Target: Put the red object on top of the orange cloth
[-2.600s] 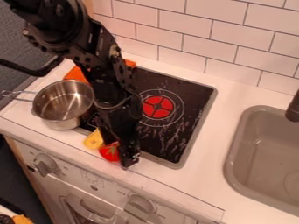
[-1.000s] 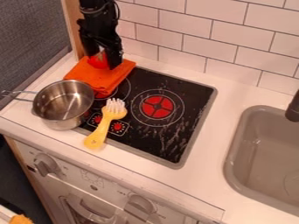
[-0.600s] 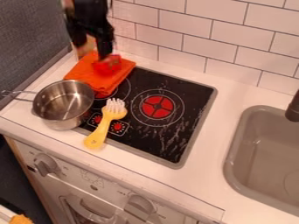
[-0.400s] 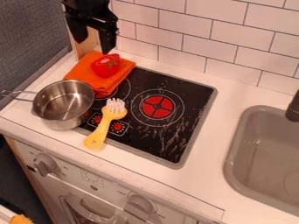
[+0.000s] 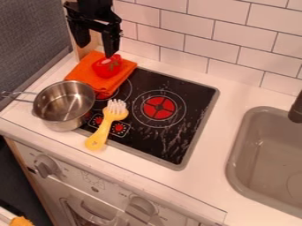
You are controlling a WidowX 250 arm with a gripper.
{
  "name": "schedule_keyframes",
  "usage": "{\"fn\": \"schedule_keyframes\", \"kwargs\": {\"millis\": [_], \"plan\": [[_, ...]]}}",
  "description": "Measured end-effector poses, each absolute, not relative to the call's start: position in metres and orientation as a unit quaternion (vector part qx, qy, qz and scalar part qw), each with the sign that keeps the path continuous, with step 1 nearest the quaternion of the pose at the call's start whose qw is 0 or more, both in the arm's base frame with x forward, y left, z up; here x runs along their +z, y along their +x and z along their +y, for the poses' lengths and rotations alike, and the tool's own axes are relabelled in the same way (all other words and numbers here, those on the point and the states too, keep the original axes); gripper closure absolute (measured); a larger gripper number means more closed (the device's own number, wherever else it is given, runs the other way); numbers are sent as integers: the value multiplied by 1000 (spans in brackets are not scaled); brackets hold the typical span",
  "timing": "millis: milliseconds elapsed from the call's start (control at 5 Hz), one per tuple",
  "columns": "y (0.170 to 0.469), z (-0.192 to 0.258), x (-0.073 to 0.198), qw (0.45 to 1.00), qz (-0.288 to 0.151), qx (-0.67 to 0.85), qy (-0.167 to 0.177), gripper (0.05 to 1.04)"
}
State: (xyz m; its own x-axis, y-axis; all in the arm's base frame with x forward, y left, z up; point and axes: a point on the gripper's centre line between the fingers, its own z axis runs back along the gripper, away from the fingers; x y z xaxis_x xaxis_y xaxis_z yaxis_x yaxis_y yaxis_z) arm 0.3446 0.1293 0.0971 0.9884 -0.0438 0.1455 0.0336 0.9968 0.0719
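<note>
Red object (image 5: pixel 108 67) on folded orange cloth (image 5: pixel 88 77), far left of worktop (image 5: pixel 206 185).
Black cooktop (image 5: pixel 177 139) set between cloth and grey sink (image 5: pixel 238 159), right; tiled wall (image 5: pixel 218 39) behind; metal pot (image 5: pixel 52 118) close on cloth's near side; yellow brush (image 5: pixel 105 127) across cooktop's near-left edge; end effector (image 5: pixel 96 50) above cloth's far end, fingers wide apart, holding nothing.

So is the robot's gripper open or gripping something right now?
Gripper: open, holding nothing; the red tomato lies on the orange cloth.
</note>
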Motion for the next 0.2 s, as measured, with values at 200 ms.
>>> {"fn": "schedule_keyframes", "kwargs": {"millis": [200], "plan": [[345,129,97,996,-74,-19,35,83]]}}
